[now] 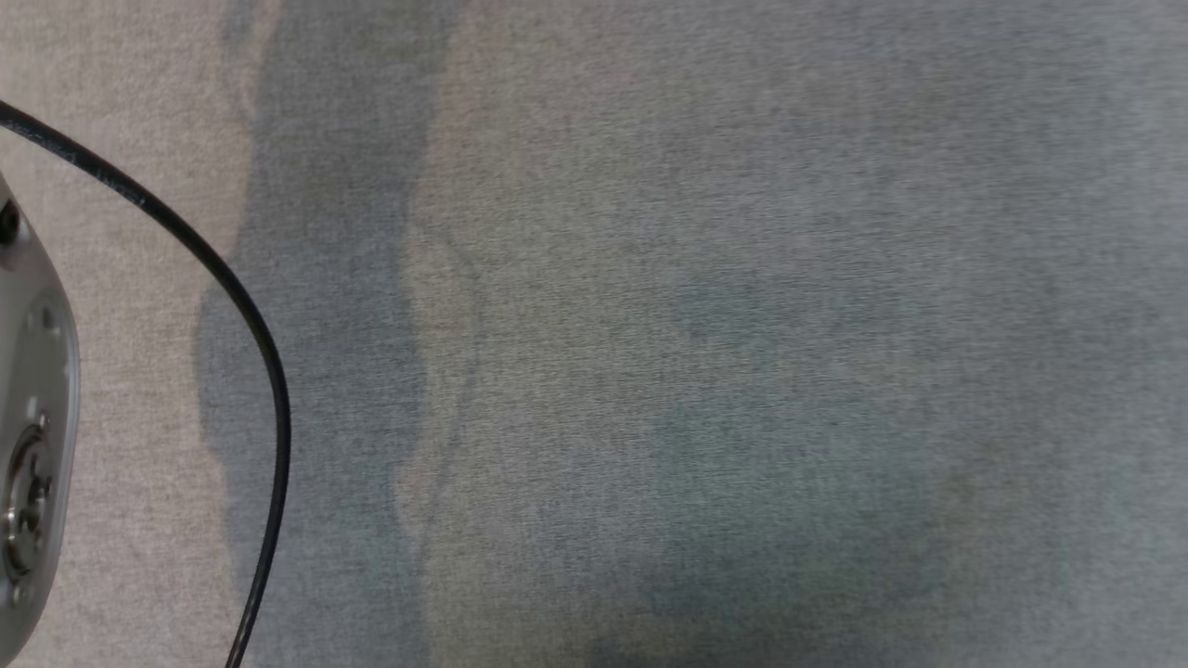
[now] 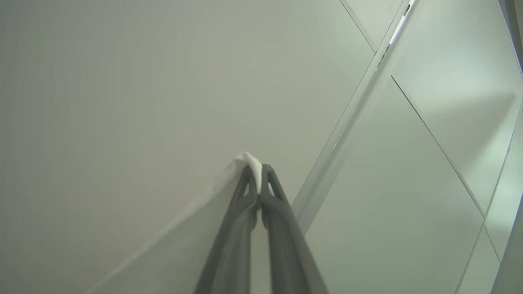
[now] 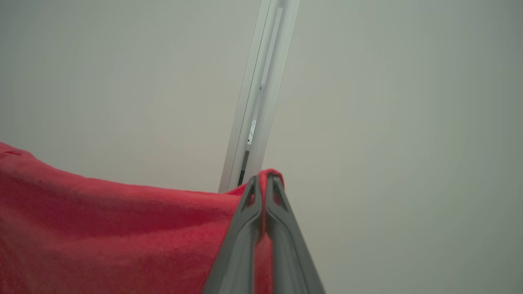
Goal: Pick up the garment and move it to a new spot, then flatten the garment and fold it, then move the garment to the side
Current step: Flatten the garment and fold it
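Note:
In the right wrist view, my right gripper (image 3: 264,181) is shut on a pinched fold of the garment (image 3: 102,232). Its red cloth hangs away to the left below the fingers. My left gripper (image 2: 258,171) is shut on a white edge of the garment (image 2: 250,160), and pale cloth stretches down to the lower left from the fingertips. Both grippers point up toward pale panels, with the cloth held off any surface. The number and lettering are hidden.
The head view looks down on a grey woven surface (image 1: 742,325) crossed by soft shadows. A black cable (image 1: 251,325) curves down its left side beside a grey robot part (image 1: 32,417). A pale rail (image 2: 359,106) (image 3: 261,94) runs across the panels behind the grippers.

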Available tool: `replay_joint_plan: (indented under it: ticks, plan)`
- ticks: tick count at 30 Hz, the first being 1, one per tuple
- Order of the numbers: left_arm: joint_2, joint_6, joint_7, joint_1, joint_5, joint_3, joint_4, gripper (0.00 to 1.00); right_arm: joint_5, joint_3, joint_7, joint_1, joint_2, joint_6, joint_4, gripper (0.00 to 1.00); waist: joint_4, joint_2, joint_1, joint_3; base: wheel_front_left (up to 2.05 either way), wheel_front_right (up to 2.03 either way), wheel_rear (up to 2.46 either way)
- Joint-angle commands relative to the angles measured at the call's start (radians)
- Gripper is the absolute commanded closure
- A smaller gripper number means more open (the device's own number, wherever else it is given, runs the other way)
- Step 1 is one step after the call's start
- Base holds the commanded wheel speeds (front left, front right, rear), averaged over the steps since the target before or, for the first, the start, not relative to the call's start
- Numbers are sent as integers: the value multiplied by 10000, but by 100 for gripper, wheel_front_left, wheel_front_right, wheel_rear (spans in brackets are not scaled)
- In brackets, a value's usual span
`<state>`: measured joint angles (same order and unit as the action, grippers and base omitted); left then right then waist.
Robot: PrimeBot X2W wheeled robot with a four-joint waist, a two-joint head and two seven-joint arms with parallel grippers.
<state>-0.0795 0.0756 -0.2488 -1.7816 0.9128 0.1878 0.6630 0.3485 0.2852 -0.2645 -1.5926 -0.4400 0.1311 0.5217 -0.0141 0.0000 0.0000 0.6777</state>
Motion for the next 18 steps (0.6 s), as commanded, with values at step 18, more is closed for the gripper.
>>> replay_joint_plan:
  ticks: [18]
  plan:
    - [-252, -1482, -155, 3748, -2593, 1556, 1935, 100, 585, 613, -14, 4151, 254, -7, 587, 100, 602, 0, 0, -542, 0, 0, 0]
